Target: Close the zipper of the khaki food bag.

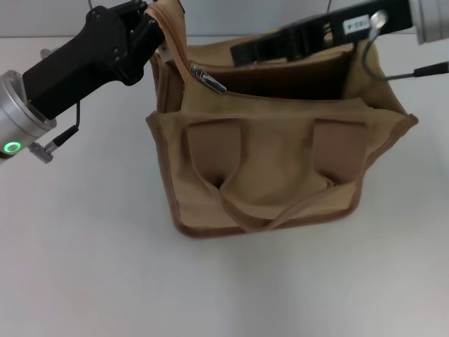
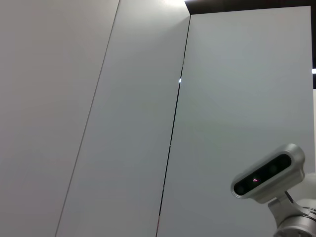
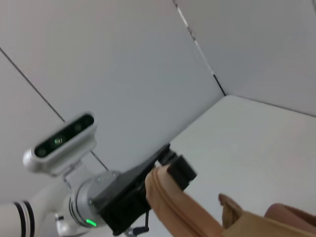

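Left gripper (image 1: 156, 27), seen from the head, is clamped on the raised end of the khaki food bag (image 1: 280, 175) at the bag's far left corner, the bag standing mid-desk (image 1: 84, 267); the right gripper (image 1: 245, 50) lies along the far rim, finger state not discernible. The zipper (image 1: 208, 78) slider sits just beside the left gripper, its track running rightward, so the right arm must reach left to it. Left wrist view shows wall panels and the right arm's wrist camera; right wrist view shows the left gripper (image 3: 170, 170) pinching the tan fabric.
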Available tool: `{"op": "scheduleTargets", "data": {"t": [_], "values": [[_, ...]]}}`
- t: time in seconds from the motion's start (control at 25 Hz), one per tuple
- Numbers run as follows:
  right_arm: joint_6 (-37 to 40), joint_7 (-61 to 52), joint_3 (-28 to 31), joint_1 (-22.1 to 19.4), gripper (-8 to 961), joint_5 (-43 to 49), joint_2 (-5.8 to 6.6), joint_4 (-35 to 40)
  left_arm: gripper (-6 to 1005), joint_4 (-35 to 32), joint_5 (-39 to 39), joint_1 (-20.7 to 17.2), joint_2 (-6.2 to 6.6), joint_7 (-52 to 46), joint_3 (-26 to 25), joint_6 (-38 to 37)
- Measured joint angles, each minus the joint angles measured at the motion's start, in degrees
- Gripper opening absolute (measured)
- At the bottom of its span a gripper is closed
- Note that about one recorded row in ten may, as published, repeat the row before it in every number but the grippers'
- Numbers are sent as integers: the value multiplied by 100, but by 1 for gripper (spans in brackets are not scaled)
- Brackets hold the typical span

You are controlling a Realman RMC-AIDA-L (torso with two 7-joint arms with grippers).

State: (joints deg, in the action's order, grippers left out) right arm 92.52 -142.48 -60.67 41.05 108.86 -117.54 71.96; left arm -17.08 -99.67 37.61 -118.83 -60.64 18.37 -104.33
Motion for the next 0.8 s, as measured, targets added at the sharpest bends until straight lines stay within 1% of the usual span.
{"op": "scheduleTargets", "data": {"t": [0.08, 0.16, 0.2, 0.24, 0.28, 0.4, 0.6, 0.8], "values": [[144, -45, 180, 97, -1, -8, 57, -131, 28, 2, 0, 0, 0, -4, 0, 1], [277, -74, 255, 255, -1, -9, 154, -377, 28, 3, 15, 2, 0, -9, 0, -3], [336, -84, 273, 360, 25, -9, 215, -558, 28, 3, 25, 4, 0, -10, 0, -5], [410, -86, 257, 551, 51, 7, 288, -895, 28, 6, 62, 4, 0, -10, 0, -12], [410, -86, 257, 551, 76, 7, 288, -895, 28, 6, 62, 4, 0, -10, 0, -12], [424, -51, 225, 735, 154, 33, 334, -1211, 28, 36, 103, 1, 4, -11, 15, -18], [353, -12, 188, 904, 386, 209, 340, -1283, 28, 69, 110, 7, 16, -10, 22, -22], [349, 6, 198, 1061, 401, 565, 294, -1286, 28, 69, 111, 21, 10, 2, 34, -23]]}}
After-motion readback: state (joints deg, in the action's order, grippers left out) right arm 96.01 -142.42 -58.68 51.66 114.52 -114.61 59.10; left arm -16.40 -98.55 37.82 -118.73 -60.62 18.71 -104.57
